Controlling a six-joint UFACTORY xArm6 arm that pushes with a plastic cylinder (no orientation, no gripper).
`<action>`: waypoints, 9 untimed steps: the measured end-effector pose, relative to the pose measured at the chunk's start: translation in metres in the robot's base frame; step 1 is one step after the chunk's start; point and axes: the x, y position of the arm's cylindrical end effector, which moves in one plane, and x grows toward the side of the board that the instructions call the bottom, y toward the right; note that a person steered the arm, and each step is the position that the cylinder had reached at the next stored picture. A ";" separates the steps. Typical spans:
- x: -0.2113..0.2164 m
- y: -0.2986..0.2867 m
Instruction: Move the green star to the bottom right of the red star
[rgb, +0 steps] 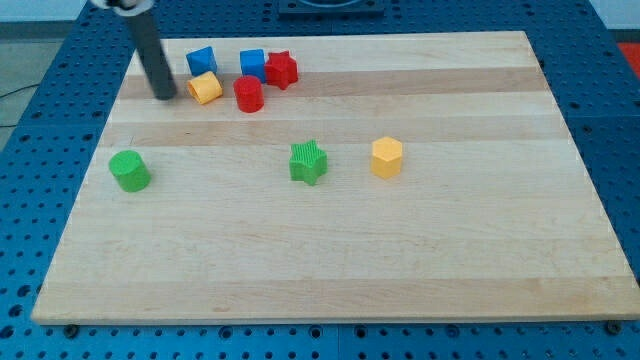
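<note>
A pale wooden board (330, 250) is being shown lying on a blue perforated table (50, 60); no brand, label or writing can be read anywhere. The dark rod is seen coming down at the board's upper left, and my tip (165, 97) is resting on the wood, just left of the yellow block (205, 88). No jaws are carried by this rod, so nothing is being held. The red star (282, 70) is taken as landmark: touching its left side a blue block (252, 64) is seen, below and left of it a red cylinder (248, 94), further left another blue block (201, 61). The green star (309, 162) is lying well below it, slightly right. A yellow hexagonal block (387, 157) is sitting below and right, a green cylinder (130, 171) far below-left.
</note>
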 end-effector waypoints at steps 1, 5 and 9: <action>0.086 0.063; 0.087 0.246; 0.075 0.222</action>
